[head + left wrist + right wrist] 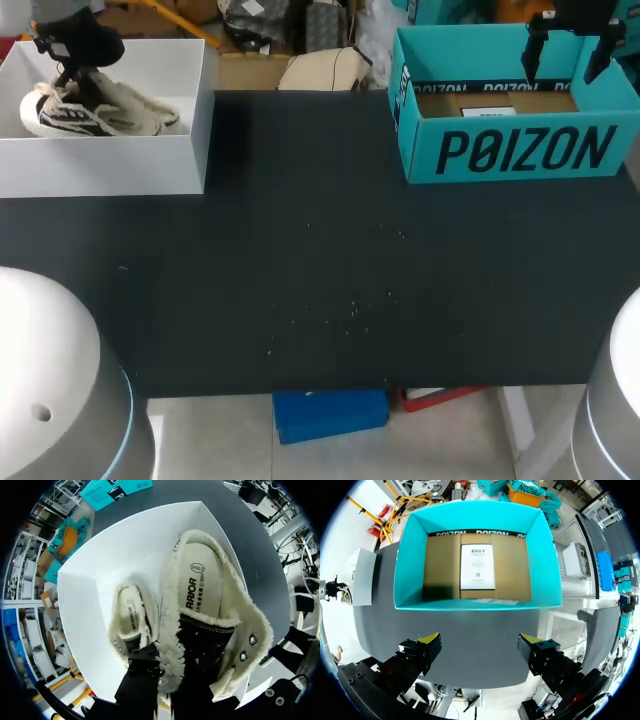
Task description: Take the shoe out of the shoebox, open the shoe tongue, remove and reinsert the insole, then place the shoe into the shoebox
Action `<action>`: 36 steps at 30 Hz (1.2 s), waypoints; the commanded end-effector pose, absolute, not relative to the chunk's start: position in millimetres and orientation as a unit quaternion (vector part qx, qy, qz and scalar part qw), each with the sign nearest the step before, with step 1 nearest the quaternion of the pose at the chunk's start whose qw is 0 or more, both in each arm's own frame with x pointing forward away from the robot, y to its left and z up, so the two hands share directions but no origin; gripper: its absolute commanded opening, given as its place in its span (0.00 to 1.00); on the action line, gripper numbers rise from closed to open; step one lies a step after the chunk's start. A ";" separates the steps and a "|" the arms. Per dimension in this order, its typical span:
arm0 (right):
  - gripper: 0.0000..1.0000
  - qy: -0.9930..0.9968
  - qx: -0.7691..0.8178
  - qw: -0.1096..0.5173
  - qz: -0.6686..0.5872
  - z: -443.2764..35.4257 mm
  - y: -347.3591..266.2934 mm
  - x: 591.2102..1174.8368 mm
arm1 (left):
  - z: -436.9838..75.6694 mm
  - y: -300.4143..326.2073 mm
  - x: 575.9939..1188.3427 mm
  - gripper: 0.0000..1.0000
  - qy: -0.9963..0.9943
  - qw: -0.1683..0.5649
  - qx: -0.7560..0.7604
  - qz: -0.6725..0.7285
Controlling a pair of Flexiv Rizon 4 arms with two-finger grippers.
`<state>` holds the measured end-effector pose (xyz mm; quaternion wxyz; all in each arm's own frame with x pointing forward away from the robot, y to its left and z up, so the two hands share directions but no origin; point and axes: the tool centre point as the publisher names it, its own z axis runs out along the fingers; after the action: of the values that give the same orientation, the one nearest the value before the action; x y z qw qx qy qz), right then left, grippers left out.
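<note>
Left gripper [167, 672] pinches the fleece-lined cream shoe [210, 595] inside the white shoebox [100, 165]. Right gripper [480, 640] hangs spread above the teal cardboard box [410, 565] on the black bench [320, 280].

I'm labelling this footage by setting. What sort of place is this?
Probably a robot test bench for shoe handling: a dark table holds a white box of fleece-lined shoes and an open teal shoebox, with the left claw and right claw over them.
</note>
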<state>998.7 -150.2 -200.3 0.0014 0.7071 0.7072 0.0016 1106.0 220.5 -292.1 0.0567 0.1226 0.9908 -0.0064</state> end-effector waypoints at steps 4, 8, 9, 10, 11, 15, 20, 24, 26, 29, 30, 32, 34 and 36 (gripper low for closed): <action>1.00 0.707 0.707 0.001 0.001 -200.2 -150.1 999.1 | -194.2 206.7 1091.7 0.00 0.989 0.099 0.112 0.010; 1.00 0.707 0.707 0.001 0.001 -200.2 -150.1 999.1 | -166.1 182.8 1080.7 0.00 0.990 0.102 0.097 -0.001; 1.00 0.707 0.707 0.001 0.001 -200.2 -150.1 999.1 | -159.9 173.9 1074.9 0.00 0.990 0.102 0.096 -0.001; 1.00 0.707 0.707 0.001 0.001 -200.2 -150.1 999.1 | -155.0 164.8 1069.2 0.00 0.990 0.103 0.095 0.001; 1.00 0.707 0.707 0.001 0.001 -200.2 -150.1 999.1 | -151.2 154.9 1063.3 0.00 0.992 0.099 0.084 -0.001; 1.00 0.707 0.707 0.001 0.001 -200.2 -150.1 999.1 | -141.6 104.8 1034.6 0.00 0.994 0.088 0.068 -0.004; 1.00 0.707 0.707 0.001 0.001 -200.2 -150.1 999.1 | -144.2 34.2 1003.6 0.00 0.995 0.071 0.067 -0.017; 1.00 0.707 0.707 0.001 0.001 -200.2 -150.1 999.1 | -156.9 -18.3 986.4 0.00 0.996 0.048 0.073 -0.021; 1.00 0.707 0.707 0.001 0.001 -200.2 -150.1 999.1 | -164.0 -40.1 980.9 0.00 0.996 0.040 0.074 -0.018; 1.00 0.707 0.707 0.001 0.001 -200.2 -150.1 999.1 | -176.9 -71.8 972.9 0.00 0.996 0.025 0.079 -0.020; 1.00 0.707 0.707 0.001 0.001 -200.2 -150.1 999.1 | -179.5 -77.6 971.0 0.00 0.996 0.022 0.083 -0.020; 1.00 0.707 0.707 0.001 0.001 -200.2 -150.1 999.1 | -190.8 -95.2 965.8 0.00 0.996 0.011 0.086 -0.019; 1.00 0.707 0.707 0.001 0.001 -200.2 -150.1 999.1 | -201.5 -109.3 961.2 0.00 0.996 -0.001 0.090 -0.017; 1.00 0.707 0.707 0.001 0.001 -200.2 -150.1 999.1 | -212.6 -122.3 956.6 0.00 0.995 -0.013 0.096 -0.018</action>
<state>998.7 -150.2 -200.3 0.0013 0.7071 0.7071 0.0015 952.2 -87.5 -198.3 0.0012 0.0925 0.9948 -0.0423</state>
